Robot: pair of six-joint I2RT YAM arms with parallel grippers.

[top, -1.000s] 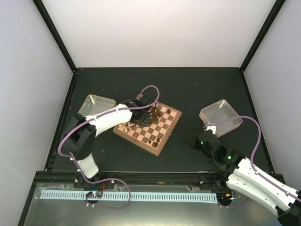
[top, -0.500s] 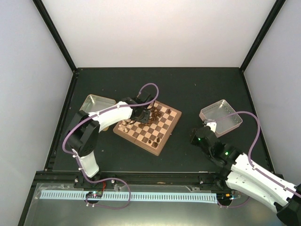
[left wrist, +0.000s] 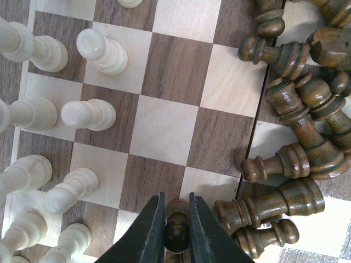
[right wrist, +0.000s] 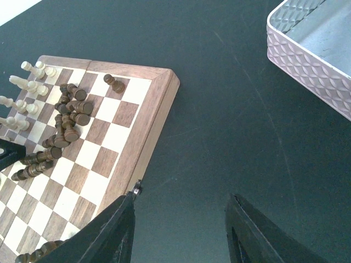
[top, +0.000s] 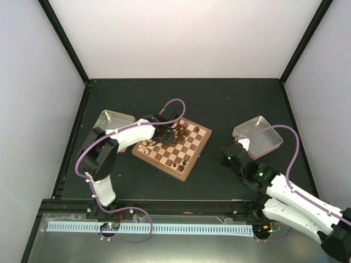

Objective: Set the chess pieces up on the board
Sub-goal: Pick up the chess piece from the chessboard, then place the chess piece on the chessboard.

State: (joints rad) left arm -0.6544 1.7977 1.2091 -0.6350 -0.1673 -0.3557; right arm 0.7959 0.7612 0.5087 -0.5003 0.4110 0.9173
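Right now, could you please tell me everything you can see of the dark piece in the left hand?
The dark piece is a small brown chessman, seemingly glossy turned wood, with a rounded head and a ringed collar, probably a pawn. The left hand pinches it from both sides, over the board, beside the heap of toppled dark pieces. Its pose is unclear.

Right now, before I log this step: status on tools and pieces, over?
Left tool shut on dark piece over board. Right tool open, empty, beside board. Fallen dark pieces crowd the grip.

Wooden board (left wrist: 164,118), chess pieces (left wrist: 299,118) (glossy) — metal tray (right wrist: 307,52)
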